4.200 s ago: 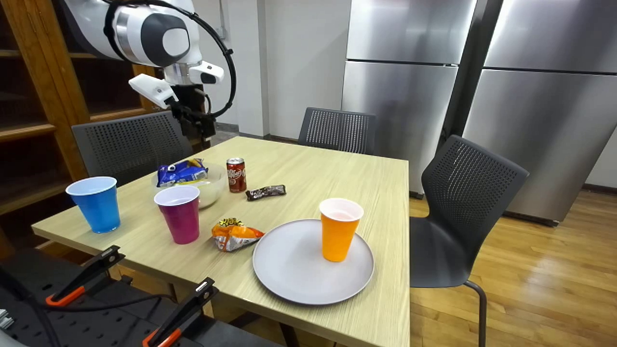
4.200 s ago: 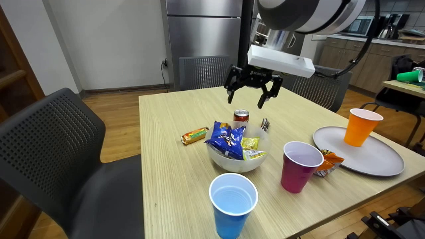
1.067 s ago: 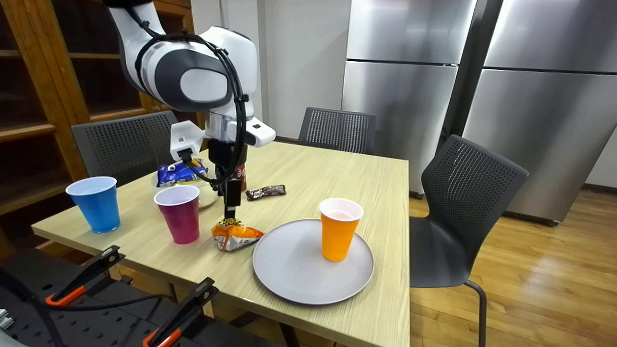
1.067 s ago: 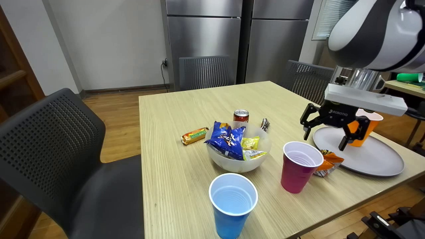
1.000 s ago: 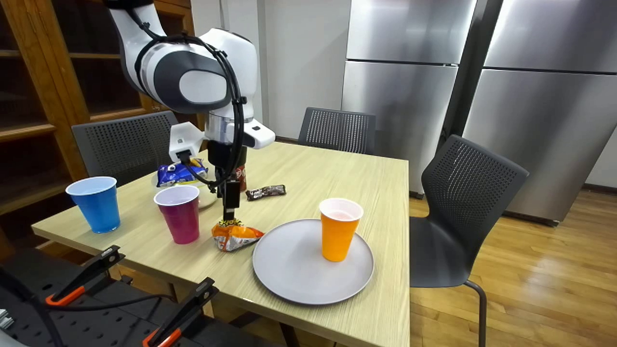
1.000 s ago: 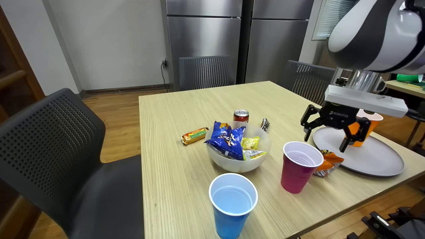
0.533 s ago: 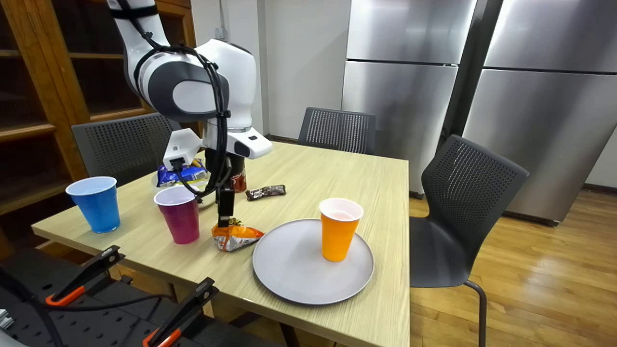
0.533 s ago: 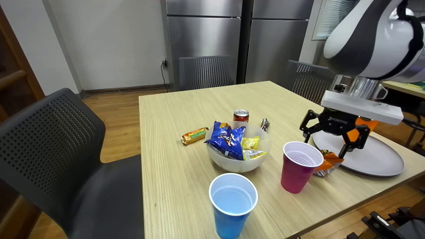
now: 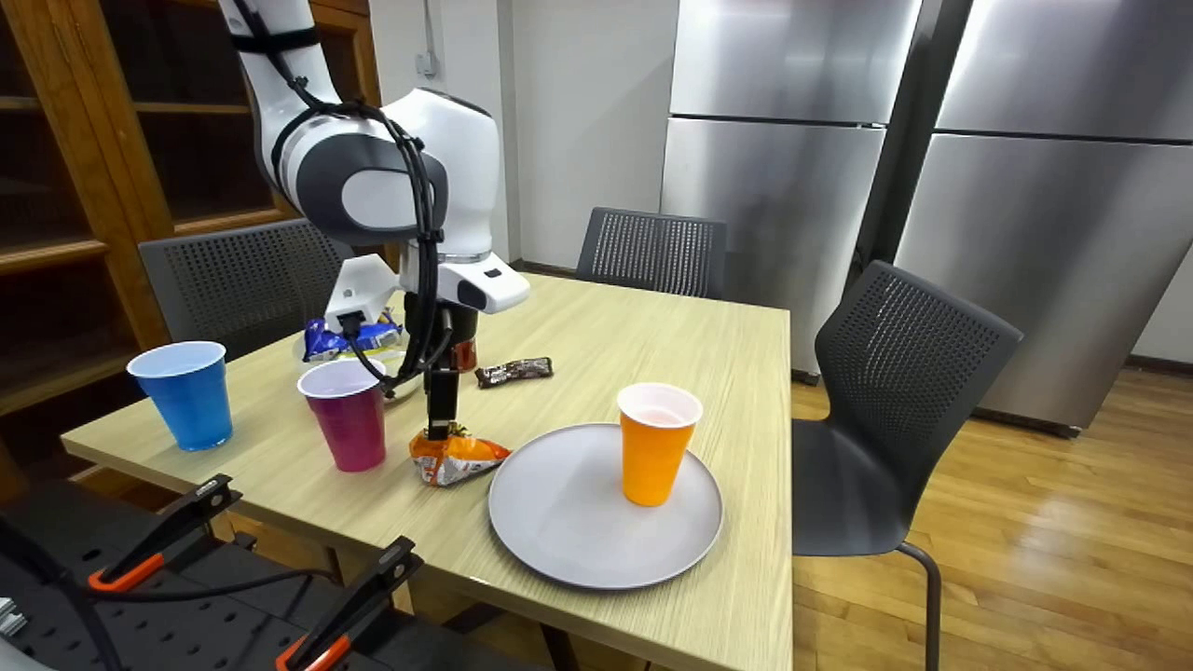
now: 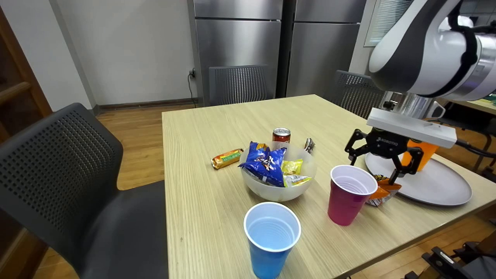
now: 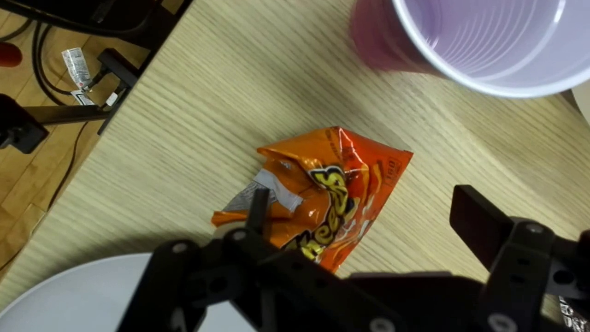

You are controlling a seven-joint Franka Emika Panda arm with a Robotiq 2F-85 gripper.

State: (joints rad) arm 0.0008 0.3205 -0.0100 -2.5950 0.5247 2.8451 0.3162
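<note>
Wrist view: an orange Cheetos bag lies on the pale wood table, below the end effector.
End effector: fingers spread wide; one fingertip overlaps the bag's end toward the round grey plate, the other is over the table past the bag. Whether either touches it, I cannot tell.
Cheetos bag: near the table edge facing the black-and-orange clamps, between the magenta plastic cup and the plate.
Plate: close to one corner of the table, an orange plastic cup standing on it off centre.
Blue plastic cup: upright toward the opposite end of that same edge.
Frosted bowl: farther in from that edge, holding a blue snack bag and small yellow packets; a red soda can stands just beside it.
Brown-wrapped bar: near the can.
Orange-and-yellow bar: between the bowl and the table edge by a dark mesh-backed chair.
</note>
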